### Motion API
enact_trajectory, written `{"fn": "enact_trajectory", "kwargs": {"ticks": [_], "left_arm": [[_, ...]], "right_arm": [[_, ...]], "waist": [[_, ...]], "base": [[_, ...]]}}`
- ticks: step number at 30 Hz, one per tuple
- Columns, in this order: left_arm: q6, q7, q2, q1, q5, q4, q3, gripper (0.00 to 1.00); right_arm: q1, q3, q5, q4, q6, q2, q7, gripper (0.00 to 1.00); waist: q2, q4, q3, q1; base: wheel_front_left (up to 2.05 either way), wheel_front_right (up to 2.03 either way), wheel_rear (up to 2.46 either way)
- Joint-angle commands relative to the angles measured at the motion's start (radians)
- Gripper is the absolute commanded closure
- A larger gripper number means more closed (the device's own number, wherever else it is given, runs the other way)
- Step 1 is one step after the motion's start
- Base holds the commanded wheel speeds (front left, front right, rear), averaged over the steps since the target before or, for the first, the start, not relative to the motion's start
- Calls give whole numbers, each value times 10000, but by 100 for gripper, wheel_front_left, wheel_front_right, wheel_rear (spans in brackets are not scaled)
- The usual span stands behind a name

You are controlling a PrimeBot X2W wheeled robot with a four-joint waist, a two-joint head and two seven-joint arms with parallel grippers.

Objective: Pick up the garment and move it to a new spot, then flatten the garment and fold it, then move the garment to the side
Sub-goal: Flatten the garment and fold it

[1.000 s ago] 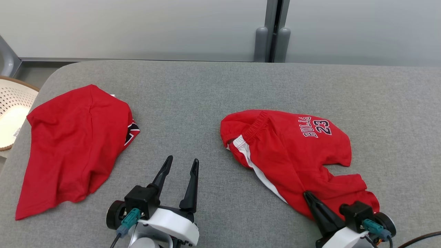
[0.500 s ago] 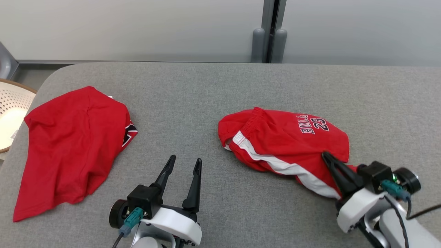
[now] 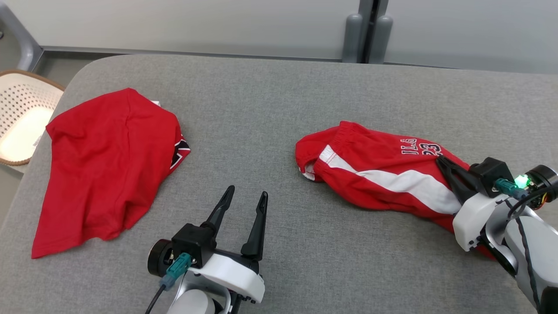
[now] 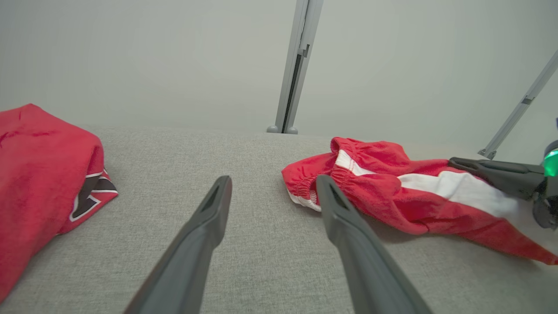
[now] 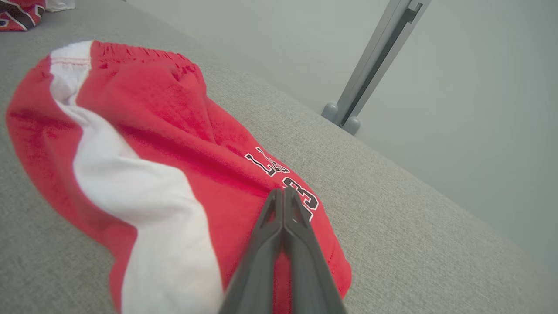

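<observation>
We judge the step in hand to be the pick-up and carry of the shorts [image 3: 375, 174] to a new spot.

Position, left to right:
- The shirt [image 3: 104, 165] lies on the left of the pad [image 3: 270, 100], well apart from the shorts.
- The left gripper [image 3: 246, 192] hovers between the two, released and empty.
- The shorts lie on the right of the pad.
- The right gripper [image 3: 440, 160] is clenched on a fold of them just beside the number print [image 3: 429, 149].

To do the step well, we advise lifting until the waistband [image 3: 348, 128] clears the pad before any sideways travel. A single pinch at one end is likely to let the far end drag and bunch. The new spot should stay apart from the shirt, with bare pad all round for flattening. The free left gripper looks well placed to take the waistband once the shorts are down.

Materials, left to right:
- The basket [image 3: 26, 117], off the pad's left edge, is pale and perforated with a brown rim.
- The shirt is soft red knit, creased, with dark and white trim at one edge.
- The pad is matte grey woven cloth, rounded at its corner.
- The grippers are dark, rigid and tapered to thin tips.
- The shorts are limp red jersey with a gathered elastic waistband, a broad white stripe [image 3: 409, 183] and dark lettering. They lie drawn out in a long crumpled roll toward the right gripper
</observation>
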Motion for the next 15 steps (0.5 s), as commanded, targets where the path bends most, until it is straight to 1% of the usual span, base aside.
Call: {"fn": "enact_trajectory", "kwargs": {"ticks": [1, 6, 11, 12, 13, 14, 15], "left_arm": [[12, -19, 37, -222, -8, -4, -18, 0], [17, -19, 38, -279, 36, -3, -25, 0], [34, -19, 36, -395, 134, 43, -37, 0], [29, -19, 36, -424, 129, 51, -47, 0], [29, -19, 38, -434, 148, 59, -39, 0], [40, -19, 38, -422, 161, 70, -13, 0], [59, -18, 38, -413, 177, 77, 28, 0]], "right_arm": [[-190, 146, 106, 398, -3, 63, -115, 100], [-476, 651, 427, 1374, -3, 276, -322, 100], [-512, 1187, 893, 2185, -3, 576, -483, 100], [-561, 1274, 948, 2322, -3, 606, -534, 76], [-623, 1298, 1050, 2433, -3, 674, -588, 10], [-664, 1249, 1172, 2504, -3, 760, -664, 0], [-710, 1197, 1254, 2563, -3, 822, -755, 0]], "waist": [[0, 134, 123, 0], [0, 227, 265, 0], [0, 67, 339, 0], [0, 31, 332, 0], [0, -18, 311, 0], [0, -81, 280, 0], [0, -157, 251, 0]], "base": [[0, 0, 0], [0, 0, 0], [0, 0, 0], [0, 0, 0], [0, 0, 0], [0, 0, 0], [0, 0, 0]]}}
